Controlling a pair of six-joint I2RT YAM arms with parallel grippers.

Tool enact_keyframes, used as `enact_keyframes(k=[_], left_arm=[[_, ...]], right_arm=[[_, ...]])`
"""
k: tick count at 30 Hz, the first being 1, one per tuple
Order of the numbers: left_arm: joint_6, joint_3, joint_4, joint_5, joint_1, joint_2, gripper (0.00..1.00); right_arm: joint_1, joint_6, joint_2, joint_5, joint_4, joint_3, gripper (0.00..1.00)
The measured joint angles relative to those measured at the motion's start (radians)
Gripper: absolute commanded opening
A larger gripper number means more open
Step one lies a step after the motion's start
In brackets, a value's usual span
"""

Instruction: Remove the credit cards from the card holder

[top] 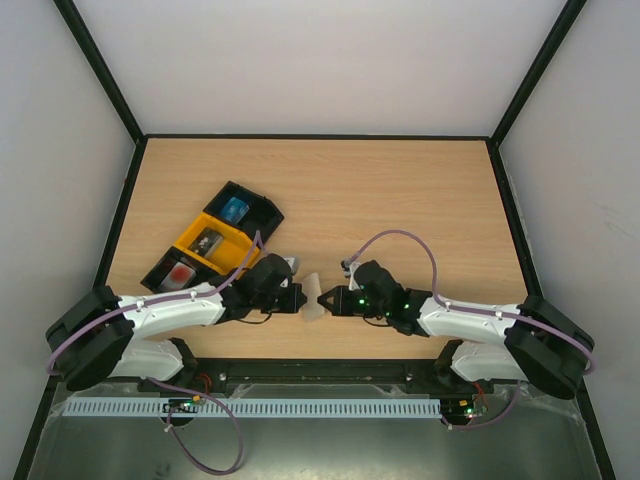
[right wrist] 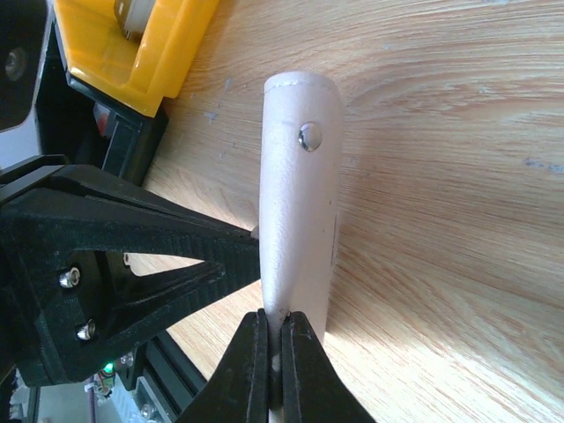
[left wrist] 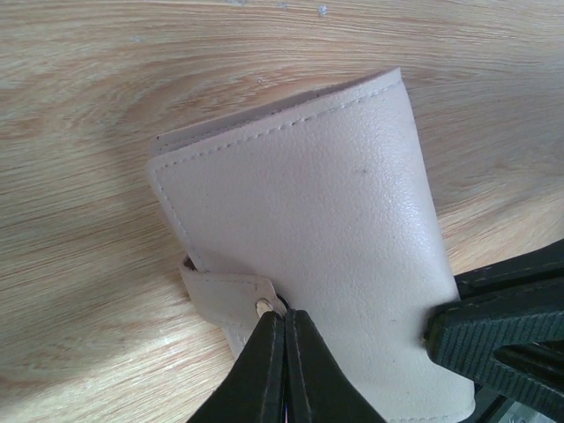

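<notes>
The card holder (top: pixel 313 301) is a pale wallet held up on edge over the front middle of the table, between my two grippers. My left gripper (top: pixel 304 298) is shut on the end of its tab (left wrist: pixel 220 295), right at the metal snap (left wrist: pixel 262 305). My right gripper (right wrist: pixel 280 333) is shut on the holder's near edge (right wrist: pixel 298 220); its fingers (left wrist: pixel 502 330) show at the lower right of the left wrist view. The holder's flap (left wrist: pixel 308 203) looks closed. The credit cards are hidden.
A black-and-yellow compartment tray (top: pixel 160 275) lies slanted at the left, just behind the left arm, with a bright blue item (top: pixel 235 209) and a red thing (top: pixel 181 272) in it. Its yellow corner (right wrist: pixel 167 44) is near the holder. Black frame posts edge the table.
</notes>
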Motion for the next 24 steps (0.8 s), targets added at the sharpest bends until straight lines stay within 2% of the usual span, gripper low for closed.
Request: enact_keyframes(k=[15, 19, 24], left_arm=[[0.014, 0.000, -0.026, -0.015, 0.001, -0.027, 0.02], [0.020, 0.000, -0.040, -0.016, 0.001, -0.049, 0.03], [0.021, 0.000, -0.042, -0.014, 0.001, -0.077, 0.03]], right_arm=[[0.005, 0.022, 0.024, 0.144, -0.034, -0.047, 0.02], [0.005, 0.029, 0.035, 0.169, -0.038, -0.061, 0.10], [0.004, 0.033, 0.044, 0.192, -0.051, -0.063, 0.26]])
